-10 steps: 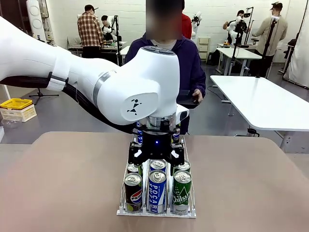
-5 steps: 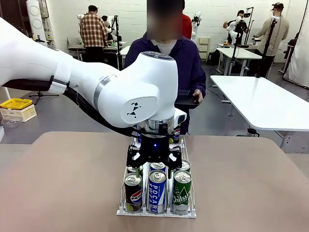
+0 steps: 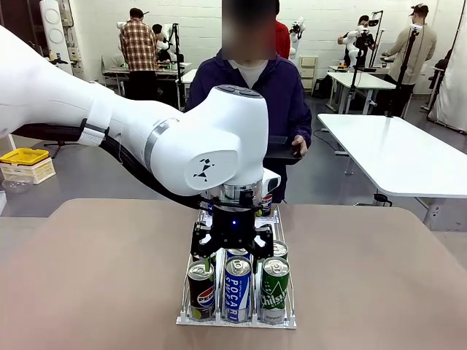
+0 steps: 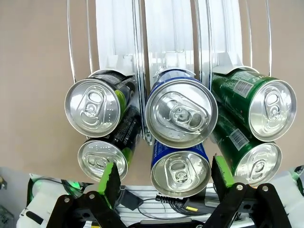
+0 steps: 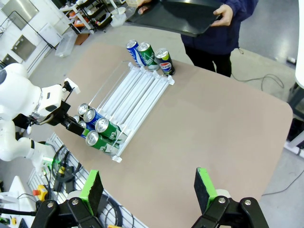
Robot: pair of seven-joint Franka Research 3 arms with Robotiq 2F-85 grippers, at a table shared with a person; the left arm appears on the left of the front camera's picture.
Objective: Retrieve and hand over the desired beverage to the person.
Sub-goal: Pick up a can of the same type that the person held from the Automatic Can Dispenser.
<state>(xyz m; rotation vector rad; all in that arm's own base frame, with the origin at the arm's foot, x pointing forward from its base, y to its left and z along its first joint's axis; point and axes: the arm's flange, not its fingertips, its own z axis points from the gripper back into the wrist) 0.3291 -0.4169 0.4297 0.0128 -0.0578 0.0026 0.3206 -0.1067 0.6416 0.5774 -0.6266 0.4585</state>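
A blue can (image 4: 180, 173) is seen in the middle lane of a 3-lane rack (image 5: 137, 92), at the end nearest the robot. It is flanked by the green pads (image 4: 110, 178) of the left gripper (image 3: 232, 255), which is closing on its sides from above. A 2nd blue can (image 4: 180, 111) is seen just behind it. Black cans (image 4: 95, 107) are seen in one neighbouring lane and green cans (image 4: 266, 109) in the other. 3 more cans (image 5: 148, 52) are stood at the rack's far end. The rack is set on a brown desk (image 3: 379, 277). The right gripper (image 5: 148, 173) is poised high over the desk, spread wide with nothing between its fingers. Beyond the desk's far edge, a black tray (image 5: 175, 16) is held by the person (image 3: 281, 87).
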